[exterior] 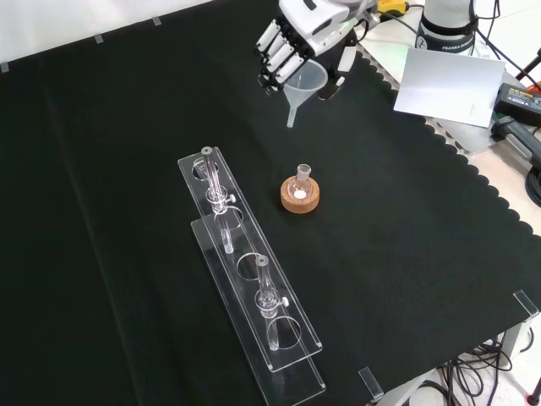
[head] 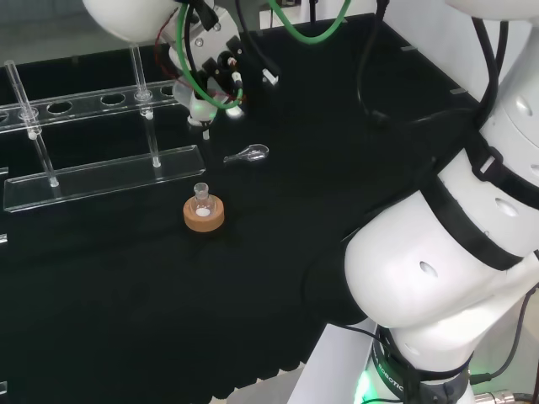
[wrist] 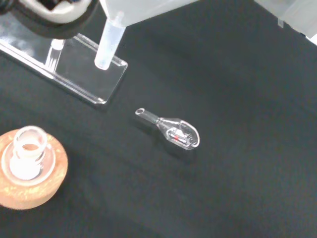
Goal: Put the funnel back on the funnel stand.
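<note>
A translucent white funnel [exterior: 306, 83] hangs upright above the cloth, stem pointing down, with the hand [exterior: 296, 35] shut round its cone. In the head view the hand [head: 206, 67] hovers just beyond the right end of the clear funnel stand [head: 101, 177], whose upper plate has several round holes. In the front view the stand [exterior: 283, 359] lies below and left of the hand. The wrist view shows the funnel stem [wrist: 109, 44] above the end of the stand's base [wrist: 84, 77].
A small round flask [exterior: 301, 179] with white powder sits in a cork ring [exterior: 301, 201] between hand and stand. A clear glass scoop [head: 249, 154] lies on the cloth near the hand. A grey sheet [exterior: 452, 85] lies past the cloth's scalloped edge.
</note>
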Controlling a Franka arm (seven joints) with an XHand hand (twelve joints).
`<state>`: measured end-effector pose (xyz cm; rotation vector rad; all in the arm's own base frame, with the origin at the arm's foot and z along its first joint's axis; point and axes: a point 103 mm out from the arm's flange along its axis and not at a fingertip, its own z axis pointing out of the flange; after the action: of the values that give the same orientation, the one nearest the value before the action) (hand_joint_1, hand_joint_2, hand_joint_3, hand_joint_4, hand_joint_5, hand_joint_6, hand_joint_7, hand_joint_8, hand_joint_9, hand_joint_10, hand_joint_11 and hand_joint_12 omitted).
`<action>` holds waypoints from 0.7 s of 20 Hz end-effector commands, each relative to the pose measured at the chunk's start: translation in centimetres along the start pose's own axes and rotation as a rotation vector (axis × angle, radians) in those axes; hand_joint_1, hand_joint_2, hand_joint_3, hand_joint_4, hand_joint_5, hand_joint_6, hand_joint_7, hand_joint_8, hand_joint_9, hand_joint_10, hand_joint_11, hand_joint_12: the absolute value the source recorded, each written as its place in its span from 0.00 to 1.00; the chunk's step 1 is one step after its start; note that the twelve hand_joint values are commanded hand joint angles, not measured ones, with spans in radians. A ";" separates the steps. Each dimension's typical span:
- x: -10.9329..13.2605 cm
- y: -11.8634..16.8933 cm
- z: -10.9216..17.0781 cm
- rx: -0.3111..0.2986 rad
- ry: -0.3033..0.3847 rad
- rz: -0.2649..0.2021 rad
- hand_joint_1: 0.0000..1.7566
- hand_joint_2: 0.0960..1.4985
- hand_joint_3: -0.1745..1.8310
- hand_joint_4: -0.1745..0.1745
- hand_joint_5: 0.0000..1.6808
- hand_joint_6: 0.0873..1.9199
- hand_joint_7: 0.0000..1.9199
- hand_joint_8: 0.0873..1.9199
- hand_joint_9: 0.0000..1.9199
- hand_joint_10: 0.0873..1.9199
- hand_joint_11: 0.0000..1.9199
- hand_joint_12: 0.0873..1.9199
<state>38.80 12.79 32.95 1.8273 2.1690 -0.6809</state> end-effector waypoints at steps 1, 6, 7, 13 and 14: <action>-2.6 1.3 -1.6 -0.023 0.020 0.030 0.53 0.48 0.36 0.55 0.49 0.31 0.36 0.31 0.61 0.14 0.41 0.57; -4.3 2.8 -2.8 -0.037 0.031 0.049 0.53 0.48 0.36 0.55 0.49 0.31 0.35 0.32 0.61 0.14 0.41 0.56; -4.8 3.2 -3.0 -0.038 0.035 0.052 0.53 0.48 0.36 0.55 0.49 0.31 0.35 0.32 0.61 0.14 0.41 0.56; -6.3 6.0 -4.3 -0.047 0.043 0.062 0.53 0.48 0.36 0.54 0.48 0.31 0.35 0.32 0.61 0.14 0.41 0.56; -6.3 6.4 -4.4 -0.049 0.045 0.059 0.53 0.48 0.36 0.54 0.48 0.31 0.35 0.32 0.61 0.14 0.41 0.56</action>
<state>44.11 11.11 37.66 1.8819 2.1321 -0.5718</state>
